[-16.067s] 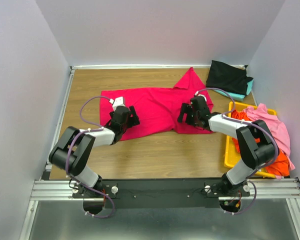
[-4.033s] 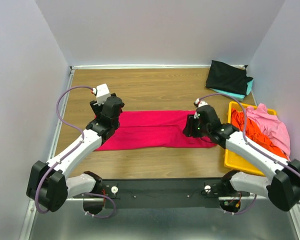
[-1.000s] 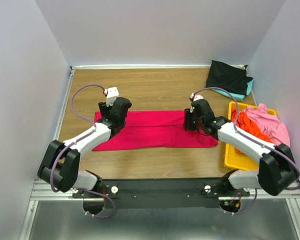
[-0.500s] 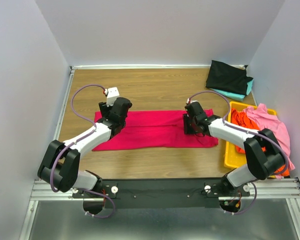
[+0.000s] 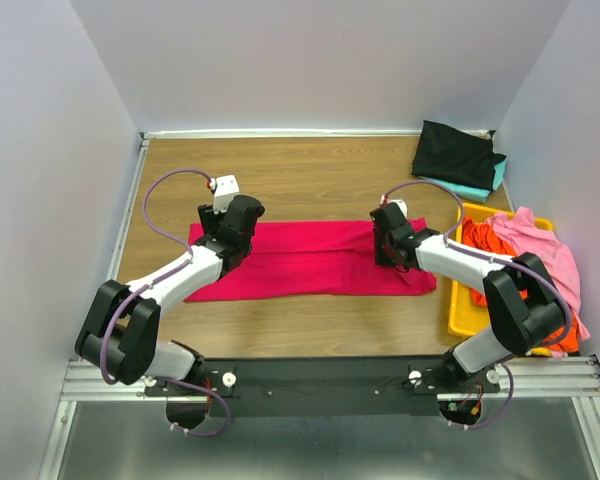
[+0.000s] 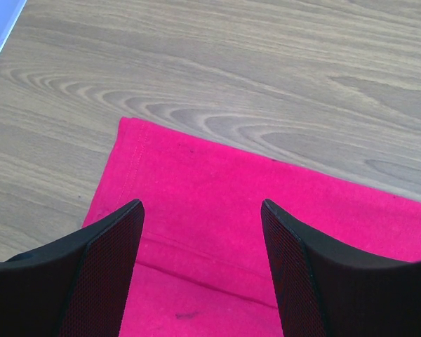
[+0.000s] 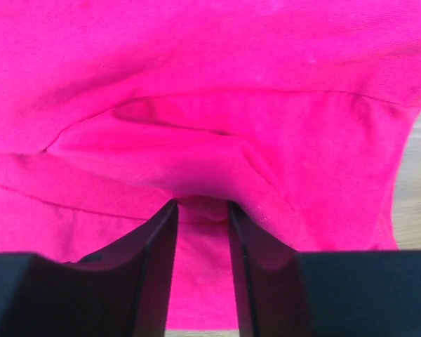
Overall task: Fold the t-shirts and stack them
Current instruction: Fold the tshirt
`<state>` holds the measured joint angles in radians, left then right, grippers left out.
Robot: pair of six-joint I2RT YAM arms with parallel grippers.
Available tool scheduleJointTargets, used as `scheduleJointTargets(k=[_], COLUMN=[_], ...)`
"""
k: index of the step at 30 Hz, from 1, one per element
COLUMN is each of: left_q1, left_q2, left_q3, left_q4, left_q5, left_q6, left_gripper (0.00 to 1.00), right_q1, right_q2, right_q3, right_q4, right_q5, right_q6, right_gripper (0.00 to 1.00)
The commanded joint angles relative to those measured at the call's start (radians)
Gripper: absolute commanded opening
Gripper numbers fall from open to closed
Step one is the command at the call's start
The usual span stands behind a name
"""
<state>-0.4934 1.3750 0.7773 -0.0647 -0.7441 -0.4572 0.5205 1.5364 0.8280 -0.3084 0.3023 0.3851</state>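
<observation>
My left gripper (image 6: 200, 210) hangs wide open over the left end of the red t-shirt (image 5: 305, 258), nothing in it. The shirt lies as a long folded band, approx. ctr of frame, on the table (image 5: 310, 170). At its right end my right gripper (image 7: 200, 203) has fingers nearly together, closing on a fold of cloth.

I count five t-shirts on or by the table (image 5: 300, 170): one crimson t-shirt (image 5: 310, 262) across its middle, one black t-shirt (image 5: 455, 152) and one teal t-shirt (image 5: 472, 189) together at the far right corner, and one pink t-shirt (image 5: 542, 245) and one orange t-shirt (image 5: 485, 242) in the single yellow bin (image 5: 458, 310) at the right edge. I have two grippers: my left gripper (image 6: 200, 210) and my right gripper (image 7: 200, 205).
</observation>
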Motion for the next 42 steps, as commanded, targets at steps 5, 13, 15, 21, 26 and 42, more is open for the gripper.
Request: scheduleJointTargets(k=[5, 13, 15, 21, 26, 42], left_q1=[-0.008, -0.01, -0.01, -0.01, -0.01, -0.01], left_q2=[-0.01, -0.01, -0.008, -0.011, -0.008, -0.01], left_q3=[0.022, 0.022, 0.023, 0.022, 0.023, 0.023], left_q4=[-0.018, -0.02, -0.02, -0.021, -0.021, -0.023], left_q5=[-0.009, -0.009, -0.009, -0.012, -0.009, -0.012], left_q6=[-0.015, -0.015, -0.017, -0.018, -0.017, -0.018], left_gripper=[0.76, 0.76, 0.76, 0.76, 0.76, 0.76], right_q1=[-0.01, -0.01, -0.011, -0.01, -0.01, -0.01], right_q2=[0.03, -0.001, -0.005, -0.015, -0.018, 0.031], right_q3=[0.019, 0.016, 0.014, 0.014, 0.008, 0.014], right_q4=[-0.017, -0.023, -0.024, -0.026, -0.028, -0.055], right_q5=[0.064, 0.054, 0.044, -0.005, 0.029, 0.049], right_q6=[0.021, 0.015, 0.012, 0.008, 0.009, 0.032], right_gripper=[0.34, 0.15, 0.08, 0.0, 0.0, 0.4])
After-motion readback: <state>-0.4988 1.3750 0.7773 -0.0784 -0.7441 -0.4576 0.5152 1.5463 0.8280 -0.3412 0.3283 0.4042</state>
